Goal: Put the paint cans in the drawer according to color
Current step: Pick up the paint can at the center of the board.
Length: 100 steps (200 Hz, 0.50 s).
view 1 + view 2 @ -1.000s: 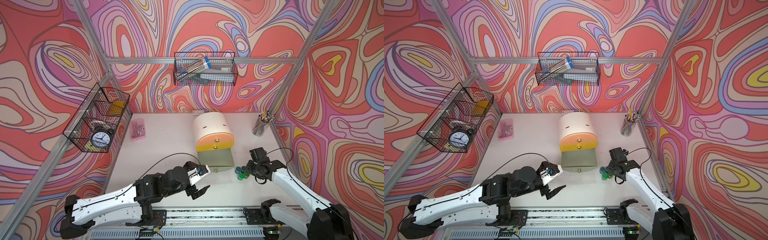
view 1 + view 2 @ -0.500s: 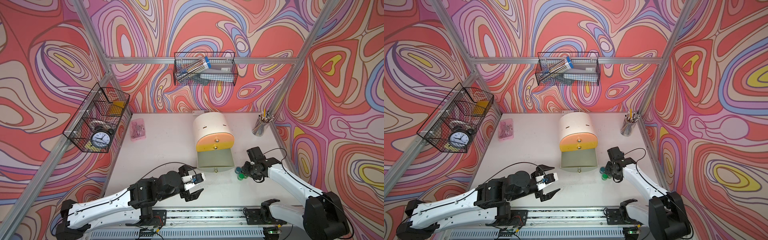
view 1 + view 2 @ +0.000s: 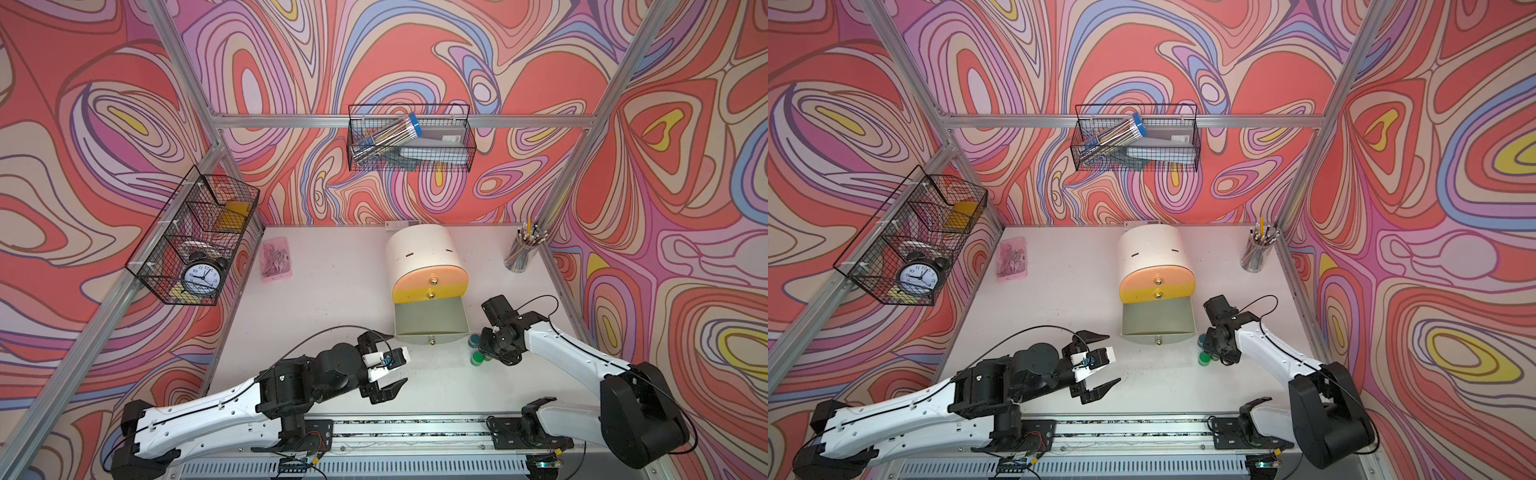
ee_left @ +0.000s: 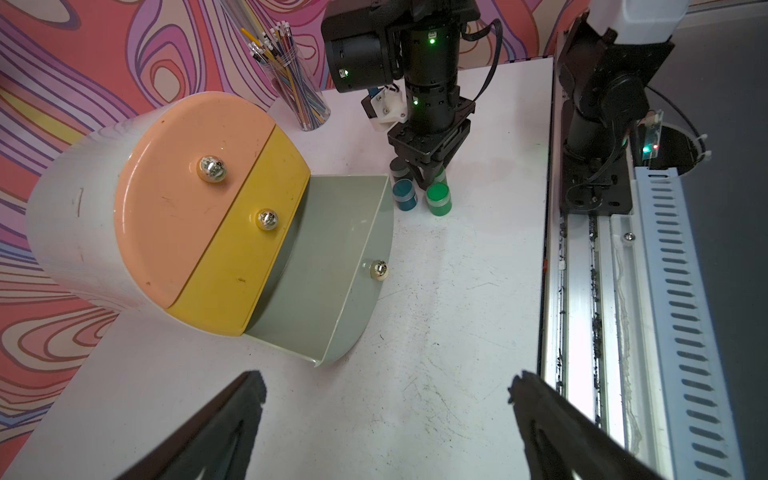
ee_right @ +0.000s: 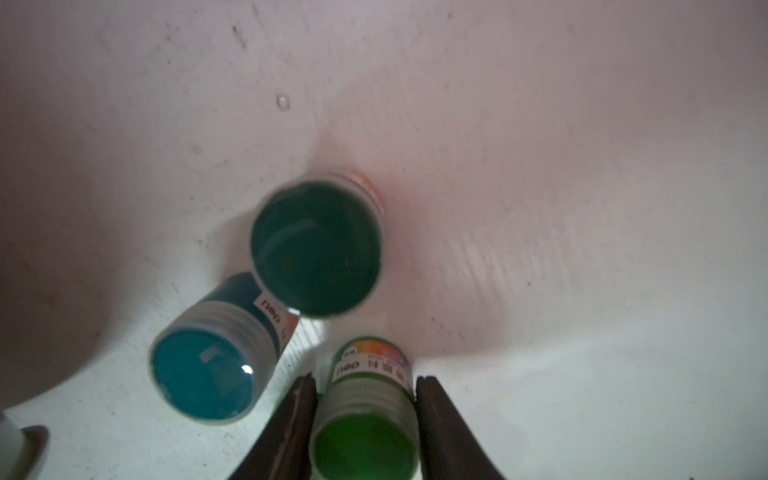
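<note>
In the right wrist view my right gripper (image 5: 365,379) is shut on a bright green paint can (image 5: 365,419), one finger pressed to each side. A teal can (image 5: 208,374) and a dark green can (image 5: 316,249) stand close by. Both top views show the teal can (image 3: 473,340) and a green can (image 3: 477,358) beside the right gripper (image 3: 484,349), right of the drawer (image 3: 424,257). Its grey-green bottom drawer (image 3: 430,322) is pulled out and empty; the peach and yellow ones are closed. My left gripper (image 3: 398,356) (image 4: 385,378) hangs open and empty over bare table, left of the open drawer.
A clear cup of pencils (image 3: 524,249) stands at the back right and a pink packet (image 3: 276,259) lies at the back left. Wire baskets hang on the back wall (image 3: 409,139) and the left wall (image 3: 195,241). The arms' rail (image 3: 407,432) runs along the front edge.
My right gripper has shifted slightly left onto the cans and its jaws have narrowed onto the green can. The left arm drew back a little and stayed there, still open.
</note>
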{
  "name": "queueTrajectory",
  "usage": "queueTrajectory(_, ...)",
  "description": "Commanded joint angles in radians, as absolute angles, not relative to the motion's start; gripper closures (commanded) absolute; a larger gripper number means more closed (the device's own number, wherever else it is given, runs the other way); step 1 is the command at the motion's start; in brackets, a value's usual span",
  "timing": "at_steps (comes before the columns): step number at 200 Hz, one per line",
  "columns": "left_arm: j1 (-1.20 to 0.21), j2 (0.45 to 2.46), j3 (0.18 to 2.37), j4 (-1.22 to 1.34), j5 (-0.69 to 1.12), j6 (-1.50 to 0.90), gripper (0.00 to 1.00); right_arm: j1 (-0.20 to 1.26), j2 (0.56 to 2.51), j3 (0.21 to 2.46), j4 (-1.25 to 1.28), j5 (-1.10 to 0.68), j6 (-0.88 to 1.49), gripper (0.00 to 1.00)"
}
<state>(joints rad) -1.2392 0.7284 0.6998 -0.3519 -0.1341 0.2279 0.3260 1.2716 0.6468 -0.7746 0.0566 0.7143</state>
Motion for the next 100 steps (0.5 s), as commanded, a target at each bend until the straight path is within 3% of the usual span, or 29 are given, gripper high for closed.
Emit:
queueTrajectory(1, -1.243, 0.722, 0.698, -0.333, -0.129, 0.220, 0.01, 0.331, 1.271, 0.642, -0.794, 0.098, 0.738, 0.60)
queueTrajectory(18, -1.243, 0.723, 0.698, -0.333, -0.126, 0.224, 0.01, 0.331, 1.282, 0.645, -0.786, 0.105, 0.744, 0.62)
queueTrajectory(37, -1.243, 0.726, 0.700, -0.331, -0.129, 0.224, 0.01, 0.331, 1.227, 0.655, -0.811, 0.145, 0.756, 0.73)
queueTrajectory(69, -1.243, 0.721, 0.695, -0.327, -0.139, 0.230, 0.01, 0.331, 1.111, 0.774, -0.924, 0.201, 0.736, 0.80)
queueTrajectory(100, -1.243, 0.715, 0.695, -0.323, -0.150, 0.233, 0.01, 0.369, 1.137, 0.970, -1.018, 0.166, 0.702, 0.81)
